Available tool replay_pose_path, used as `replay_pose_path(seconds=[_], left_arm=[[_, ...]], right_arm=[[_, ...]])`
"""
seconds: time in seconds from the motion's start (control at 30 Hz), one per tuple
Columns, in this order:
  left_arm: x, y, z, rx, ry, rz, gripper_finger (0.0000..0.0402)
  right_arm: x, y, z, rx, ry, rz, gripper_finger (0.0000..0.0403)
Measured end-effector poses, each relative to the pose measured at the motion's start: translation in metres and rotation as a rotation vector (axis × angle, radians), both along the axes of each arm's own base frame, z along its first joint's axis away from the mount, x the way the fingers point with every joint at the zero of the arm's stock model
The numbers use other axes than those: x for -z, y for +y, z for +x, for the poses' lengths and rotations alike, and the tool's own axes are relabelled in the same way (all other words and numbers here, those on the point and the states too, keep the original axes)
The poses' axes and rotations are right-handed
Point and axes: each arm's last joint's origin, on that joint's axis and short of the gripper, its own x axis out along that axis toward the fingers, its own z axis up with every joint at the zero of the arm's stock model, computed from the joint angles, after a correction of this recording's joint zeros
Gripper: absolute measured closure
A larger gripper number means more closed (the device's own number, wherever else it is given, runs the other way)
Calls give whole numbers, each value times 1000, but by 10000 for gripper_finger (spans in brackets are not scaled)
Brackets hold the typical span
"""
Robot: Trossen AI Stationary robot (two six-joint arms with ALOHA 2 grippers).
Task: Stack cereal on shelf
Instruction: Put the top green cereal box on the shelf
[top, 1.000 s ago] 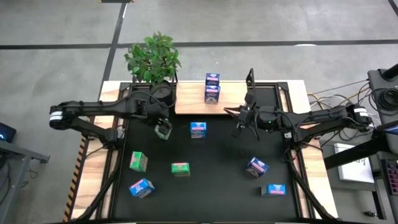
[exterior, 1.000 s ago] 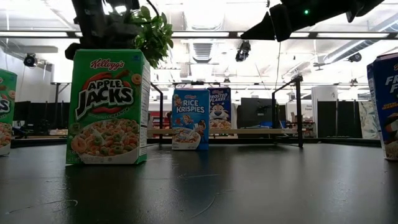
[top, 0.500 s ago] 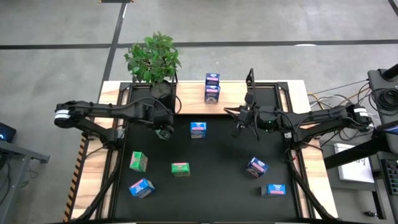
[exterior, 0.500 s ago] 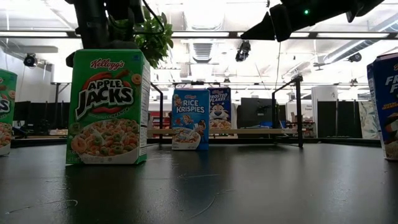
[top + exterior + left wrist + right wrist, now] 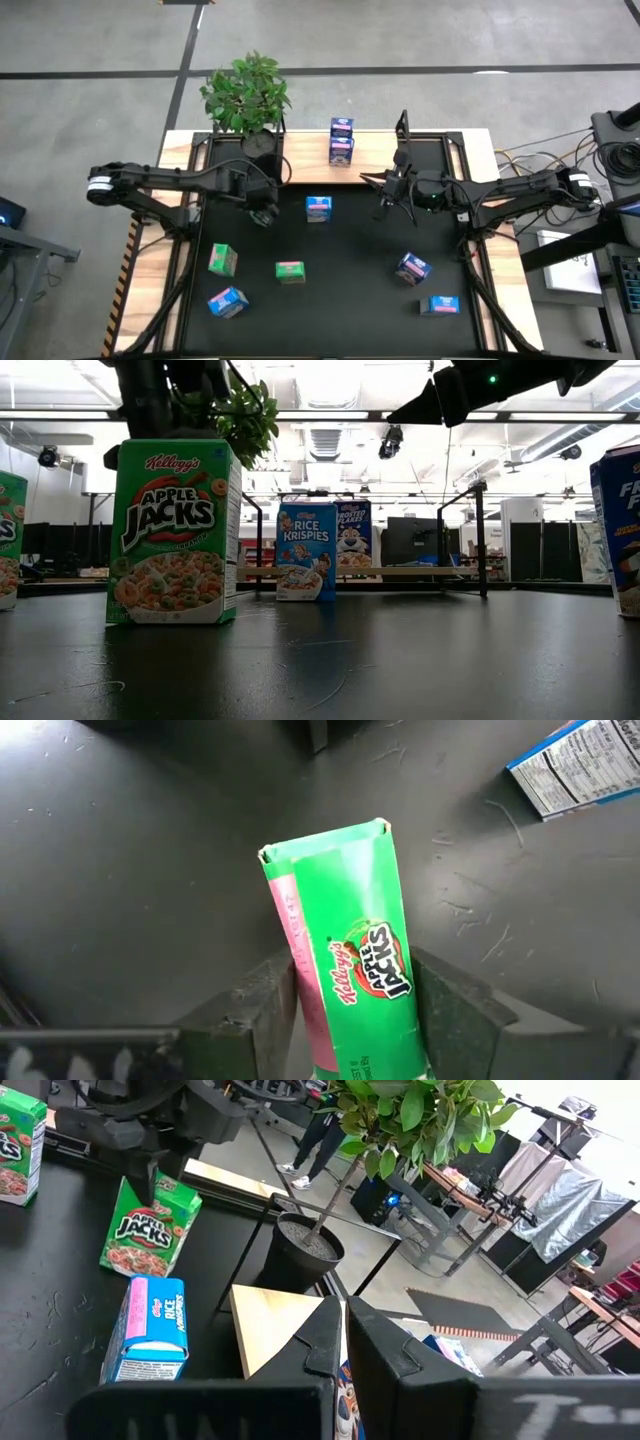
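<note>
My left gripper (image 5: pixel 262 212) is shut on a green Apple Jacks carton (image 5: pixel 345 950) over the black mat, left of a blue carton (image 5: pixel 318 207). The right wrist view also shows this green carton (image 5: pixel 150 1230) under the gripper. My right gripper (image 5: pixel 385 200) hovers shut and empty near the light-wood shelf (image 5: pixel 305 165). Two blue cartons (image 5: pixel 341 140) stand one behind the other on the shelf. Two more green cartons (image 5: pixel 222 260) (image 5: pixel 290 271) and four blue ones (image 5: pixel 228 301) (image 5: pixel 412 268) (image 5: pixel 441 305) rest on the mat. My left gripper pinches the green carton between its two fingers, on two opposite sides near its upper end (image 5: pixel 405 1020). The fingers come from above, pointing down. The carton hangs tilted below them (image 5: pixel 135 1265). I cannot tell whether its lower end touches the mat.
A potted plant (image 5: pixel 247 95) stands at the far left, beside the shelf's left end. A black frame post (image 5: pixel 402 125) rises at the shelf's right end. In the low view a green carton (image 5: pixel 172 530) stands close in front of my left arm.
My left arm has shifted a little toward the table's right and near side, still holding the green carton. My right arm has kept still.
</note>
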Motion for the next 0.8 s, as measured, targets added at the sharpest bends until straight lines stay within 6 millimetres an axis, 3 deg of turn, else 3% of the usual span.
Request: replay_pose_path(seconds=[0.17,0.3,0.5,0.67,0.8], left_arm=[[-22,-6,1,126,4,-30,239],[-61,-12,4,280,-11,-4,239],[-118,-18,22,516,-190,130,239],[-135,-8,44,573,-197,309,239],[-133,4,64,558,-129,429,239]], right_arm=[[0,0,0,0,0,0,392],[0,0,0,0,0,0,392],[0,0,0,0,-1,0,392],[0,0,0,0,-1,1,392],[0,0,0,0,-1,1,392]])
